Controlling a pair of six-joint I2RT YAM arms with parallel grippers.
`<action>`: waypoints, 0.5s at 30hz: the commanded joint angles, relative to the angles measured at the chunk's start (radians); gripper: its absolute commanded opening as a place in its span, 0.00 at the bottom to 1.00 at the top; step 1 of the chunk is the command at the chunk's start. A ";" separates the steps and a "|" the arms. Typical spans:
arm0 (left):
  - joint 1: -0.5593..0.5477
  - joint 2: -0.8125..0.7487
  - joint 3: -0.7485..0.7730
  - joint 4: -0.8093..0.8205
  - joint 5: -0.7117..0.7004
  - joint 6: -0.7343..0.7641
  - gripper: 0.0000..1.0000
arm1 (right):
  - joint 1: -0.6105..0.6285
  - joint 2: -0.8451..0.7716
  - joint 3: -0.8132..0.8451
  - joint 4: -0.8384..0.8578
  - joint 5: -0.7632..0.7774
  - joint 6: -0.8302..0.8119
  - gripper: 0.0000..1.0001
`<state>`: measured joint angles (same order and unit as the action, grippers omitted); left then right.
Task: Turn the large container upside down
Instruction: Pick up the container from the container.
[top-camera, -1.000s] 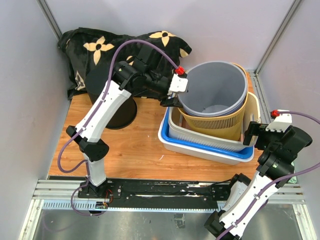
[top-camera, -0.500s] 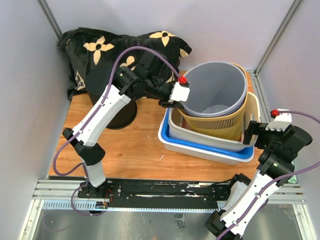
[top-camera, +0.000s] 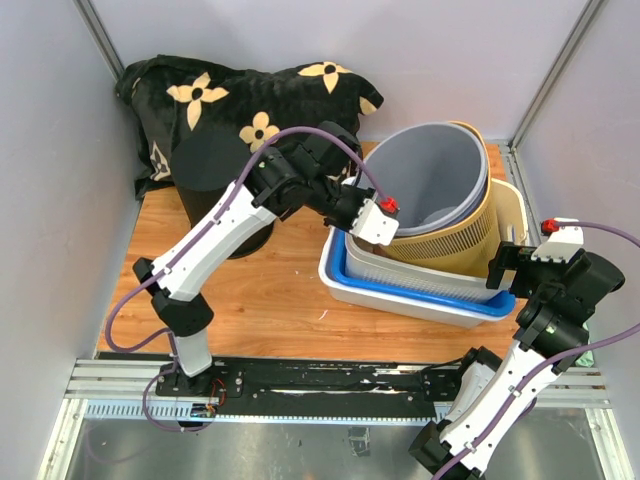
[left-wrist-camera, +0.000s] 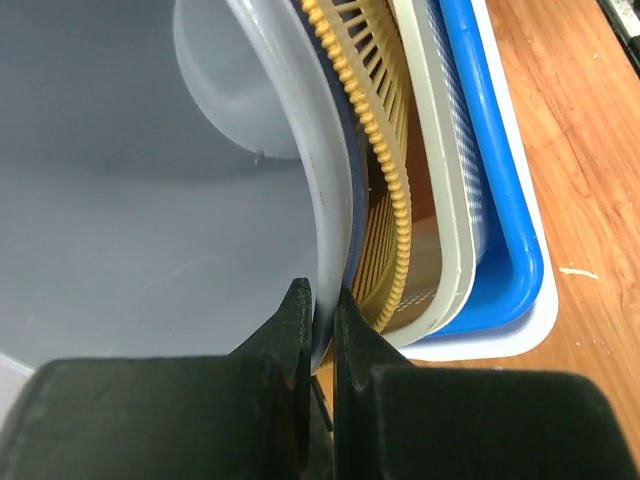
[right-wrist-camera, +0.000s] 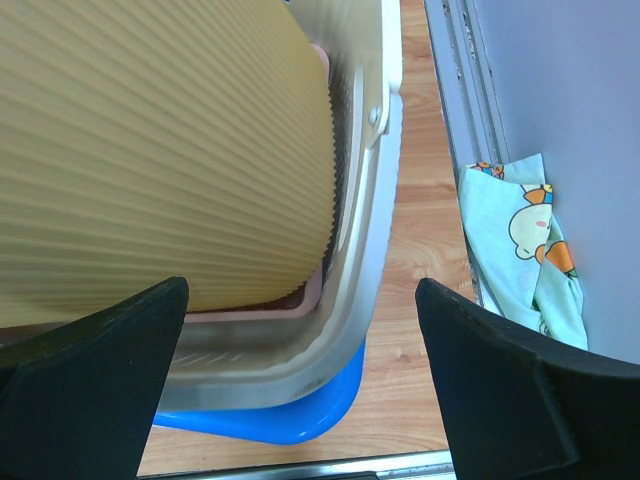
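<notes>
The large container, a grey bucket (top-camera: 432, 172), sits nested in a yellow slatted basket (top-camera: 452, 238) and leans with its mouth toward the left. My left gripper (top-camera: 386, 228) is shut on the bucket's near-left rim. In the left wrist view the black fingers (left-wrist-camera: 320, 300) pinch the grey wall (left-wrist-camera: 120, 150), with the yellow basket (left-wrist-camera: 385, 150) just outside it. My right gripper (top-camera: 503, 266) stands open beside the stack's right end. In the right wrist view its jaws (right-wrist-camera: 300, 285) straddle the tray corner without touching it.
The basket rests in a beige tray (top-camera: 420, 282) stacked in a blue tray (top-camera: 392, 300). A black flowered cloth (top-camera: 250, 90) and a dark round bin (top-camera: 236, 226) lie at the back left. A cartoon-print cloth (right-wrist-camera: 520, 240) lies by the right wall.
The left gripper moved down, still open, onto the bucket's rim and then closed on it. The bucket and yellow basket tipped from upright to leaning. The right arm stayed still.
</notes>
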<state>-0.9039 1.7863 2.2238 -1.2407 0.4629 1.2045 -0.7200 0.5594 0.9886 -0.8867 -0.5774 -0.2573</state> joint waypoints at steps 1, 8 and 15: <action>-0.027 0.121 0.079 -0.070 -0.160 -0.108 0.00 | -0.012 -0.013 -0.006 0.021 -0.015 0.005 0.99; -0.030 0.128 0.394 0.052 -0.217 -0.266 0.00 | -0.012 -0.013 -0.011 0.022 -0.017 0.003 0.99; -0.024 -0.028 0.293 0.313 -0.299 -0.451 0.00 | -0.012 -0.010 -0.011 0.023 -0.017 0.003 0.99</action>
<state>-0.9440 1.8690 2.4882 -1.1778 0.2749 0.8875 -0.7200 0.5537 0.9874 -0.8867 -0.5774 -0.2577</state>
